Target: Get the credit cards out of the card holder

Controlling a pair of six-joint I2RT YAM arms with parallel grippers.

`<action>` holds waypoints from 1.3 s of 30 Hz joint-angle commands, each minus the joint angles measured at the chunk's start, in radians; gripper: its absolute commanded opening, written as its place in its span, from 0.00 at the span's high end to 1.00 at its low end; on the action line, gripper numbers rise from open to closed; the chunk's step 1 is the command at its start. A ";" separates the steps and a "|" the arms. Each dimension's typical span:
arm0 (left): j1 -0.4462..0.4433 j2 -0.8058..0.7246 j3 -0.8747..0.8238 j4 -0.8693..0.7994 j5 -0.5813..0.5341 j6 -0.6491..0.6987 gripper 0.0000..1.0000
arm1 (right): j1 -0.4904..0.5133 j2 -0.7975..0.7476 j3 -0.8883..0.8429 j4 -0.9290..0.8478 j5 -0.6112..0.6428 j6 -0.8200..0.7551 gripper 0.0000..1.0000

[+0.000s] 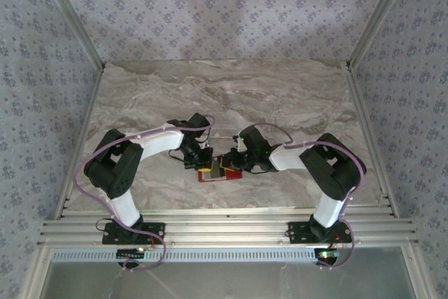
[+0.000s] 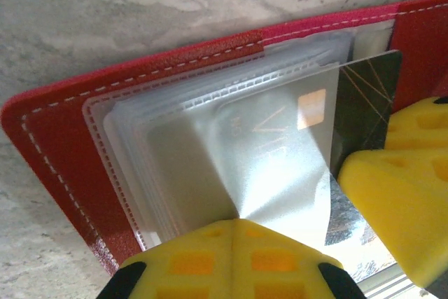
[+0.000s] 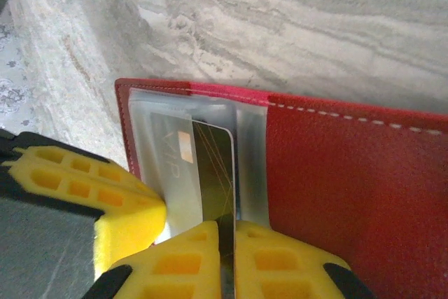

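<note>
Desk: Where is the card holder on your screens?

Me: It lies open and flat on the marble table, near the front edge and between my two arms; the red cover frames a stack of clear sleeves.

Desk: And your left gripper?

Me: Its yellow fingers are pressed together on the near edge of the sleeves; the plastic puckers to a point where they pinch it.

Desk: The right gripper?

Me: Narrow, its two fingers clamped on the edge of a credit card; the card's silver half with the chip sits under the clear plastic, and its dark end with thin gold lines looks clear of it.

Desk: Anything in the way?

Me: The grippers crowd each other; in the right wrist view a left finger sits just beside my right fingers, over the silver half of the card; I cannot tell whether they touch. More sleeves are stacked beneath the one I hold.

Desk: Surroundings?

Me: Bare marble beyond the holder; patterned fabric walls on three sides; aluminium rails under the arm bases.
</note>
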 commanded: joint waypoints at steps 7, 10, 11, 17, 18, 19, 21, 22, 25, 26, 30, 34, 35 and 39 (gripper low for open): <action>-0.002 0.048 -0.033 -0.048 -0.089 0.015 0.93 | -0.005 -0.138 0.016 -0.282 0.135 -0.093 0.95; -0.002 0.036 -0.030 -0.047 -0.083 0.016 0.90 | 0.006 -0.167 0.058 -0.394 0.190 -0.131 0.96; -0.001 0.030 -0.027 -0.049 -0.084 0.015 0.90 | 0.012 -0.173 0.072 -0.419 0.203 -0.138 0.96; -0.003 -0.023 -0.009 -0.055 -0.073 0.010 0.83 | 0.028 -0.199 0.117 -0.472 0.228 -0.162 0.96; -0.002 -0.034 -0.004 -0.055 -0.071 0.009 0.83 | 0.029 -0.203 0.123 -0.477 0.226 -0.171 0.97; -0.003 -0.048 0.002 -0.055 -0.067 0.011 0.81 | 0.028 -0.203 0.128 -0.478 0.217 -0.186 0.97; -0.001 -0.071 0.015 -0.084 -0.074 0.014 0.80 | 0.028 -0.205 0.148 -0.500 0.209 -0.217 0.97; -0.002 -0.082 0.021 -0.096 -0.084 0.015 0.80 | 0.028 -0.205 0.162 -0.512 0.208 -0.231 0.98; 0.007 -0.116 0.023 -0.109 -0.101 0.011 0.80 | 0.018 -0.205 0.204 -0.548 0.200 -0.266 0.98; 0.011 -0.129 0.018 -0.107 -0.100 0.009 0.79 | 0.015 -0.203 0.225 -0.565 0.192 -0.271 0.98; 0.038 -0.180 -0.003 -0.110 -0.107 0.002 0.79 | 0.001 -0.195 0.325 -0.664 0.185 -0.398 0.97; 0.085 -0.213 -0.033 -0.104 -0.100 0.003 0.79 | -0.019 -0.167 0.441 -0.771 0.175 -0.620 0.99; 0.100 -0.223 -0.046 -0.097 -0.091 0.002 0.78 | -0.022 -0.154 0.473 -0.812 0.181 -0.689 1.00; 0.137 -0.237 -0.080 -0.074 -0.062 0.004 0.77 | -0.055 -0.102 0.578 -0.883 0.126 -0.965 1.00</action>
